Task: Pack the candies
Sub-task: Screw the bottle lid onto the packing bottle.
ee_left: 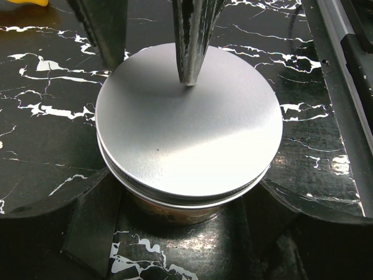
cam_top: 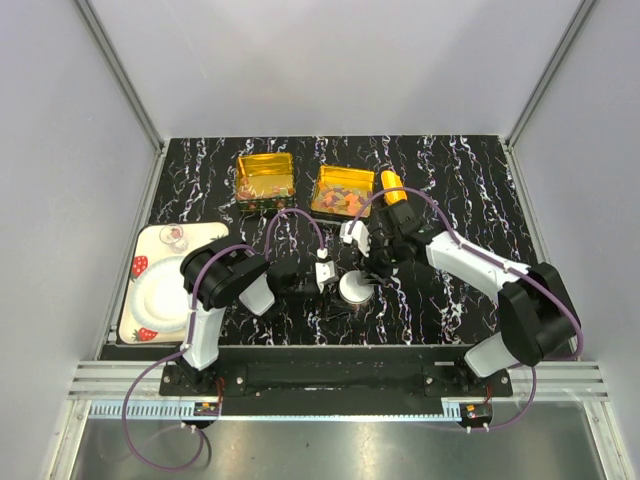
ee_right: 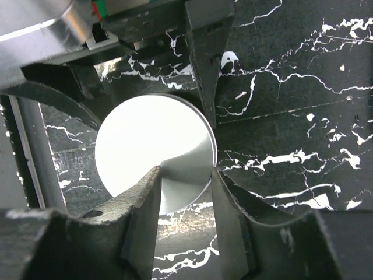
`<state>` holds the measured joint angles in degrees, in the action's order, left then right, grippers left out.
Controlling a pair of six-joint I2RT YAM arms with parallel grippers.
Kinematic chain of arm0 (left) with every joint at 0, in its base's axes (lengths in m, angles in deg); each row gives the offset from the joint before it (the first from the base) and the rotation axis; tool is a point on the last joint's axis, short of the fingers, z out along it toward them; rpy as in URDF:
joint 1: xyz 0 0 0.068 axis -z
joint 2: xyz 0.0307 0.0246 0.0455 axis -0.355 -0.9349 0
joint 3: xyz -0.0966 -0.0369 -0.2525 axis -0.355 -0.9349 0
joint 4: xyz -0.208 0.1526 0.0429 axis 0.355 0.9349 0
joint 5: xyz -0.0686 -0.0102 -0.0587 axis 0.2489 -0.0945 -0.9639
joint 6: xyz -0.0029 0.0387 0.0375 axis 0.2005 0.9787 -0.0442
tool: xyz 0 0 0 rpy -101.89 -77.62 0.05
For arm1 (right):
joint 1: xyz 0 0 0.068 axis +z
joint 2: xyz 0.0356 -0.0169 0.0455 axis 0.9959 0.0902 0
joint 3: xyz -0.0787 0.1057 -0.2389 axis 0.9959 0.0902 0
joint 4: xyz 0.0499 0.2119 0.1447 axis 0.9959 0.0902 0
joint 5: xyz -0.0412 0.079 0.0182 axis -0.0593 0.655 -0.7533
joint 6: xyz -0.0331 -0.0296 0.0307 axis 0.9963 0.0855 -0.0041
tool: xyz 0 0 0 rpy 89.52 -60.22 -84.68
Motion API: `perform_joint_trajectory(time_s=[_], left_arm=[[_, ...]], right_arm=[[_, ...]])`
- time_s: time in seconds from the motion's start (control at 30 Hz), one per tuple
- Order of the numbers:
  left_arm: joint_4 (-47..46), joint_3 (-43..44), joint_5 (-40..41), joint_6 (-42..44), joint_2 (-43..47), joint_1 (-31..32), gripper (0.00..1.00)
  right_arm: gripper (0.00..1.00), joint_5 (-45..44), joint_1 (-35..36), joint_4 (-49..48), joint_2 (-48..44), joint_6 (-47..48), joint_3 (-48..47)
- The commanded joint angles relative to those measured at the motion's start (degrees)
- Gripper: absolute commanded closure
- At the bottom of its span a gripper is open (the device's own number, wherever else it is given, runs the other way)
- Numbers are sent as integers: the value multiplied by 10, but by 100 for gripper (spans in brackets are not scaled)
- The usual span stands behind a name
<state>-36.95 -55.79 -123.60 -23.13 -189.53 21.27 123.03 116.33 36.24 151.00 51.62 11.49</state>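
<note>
**A:** Quick pass, biggest first. What's on the bench?

**B:** It's a black marbled bench (cam_top: 470, 180). A strawberry-print plate (cam_top: 160, 295) sits at its left edge. Two square gold tins stand open at the far side, the left gold tin (cam_top: 262, 165) and the right gold tin (cam_top: 348, 176), just beside each other.

**A:** And in the middle?

**B:** A round tin (ee_left: 175, 213) stands upright with a flat silver lid (ee_left: 186, 140) lying on top. Both your arms meet over it.

**A:** Your left gripper?

**B:** Your left gripper (cam_top: 340, 285) is spread wide, with one of its fingers (ee_left: 76, 210) on each side of the round tin, right up against it. It reads as a hold on the tin.

**A:** And the right one?

**B:** Your right gripper (ee_right: 185, 178) points down over the lid with a narrow gap between its jaws and nothing pinched in them. One finger (ee_left: 189, 52) has its tip on the lid face. The other drops past the lid's edge.

**A:** Small stuff?

**B:** A yellow-orange scoop (cam_top: 393, 187) lies just right of the right gold tin. A small glass (cam_top: 173, 238) stands at the plate's far corner.

**A:** Where are the candies?

**B:** The candies (cam_top: 340, 195) are a multicoloured heap inside the right gold tin, beyond both grippers. The left gold tin seems to hold a few too, but they are too small to be sure.
</note>
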Motion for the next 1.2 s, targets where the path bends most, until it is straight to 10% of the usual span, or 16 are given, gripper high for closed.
perform_joint_trajectory(time_s=[0.0, 0.47, 0.73, 1.17], left_arm=[[-195, 6, 11, -6, -8, -5, 40], [-195, 7, 12, -8, -9, -5, 41], [-195, 6, 11, -6, -9, -4, 41], [-195, 7, 9, -5, -9, -5, 41]], right_arm=[[56, -34, 0, 76, -21, 24, 25], [50, -47, 0, 111, -74, 39, -6], [25, -23, 0, 100, -51, 65, -73], [31, 84, 5, 32, 51, 10, -111]])
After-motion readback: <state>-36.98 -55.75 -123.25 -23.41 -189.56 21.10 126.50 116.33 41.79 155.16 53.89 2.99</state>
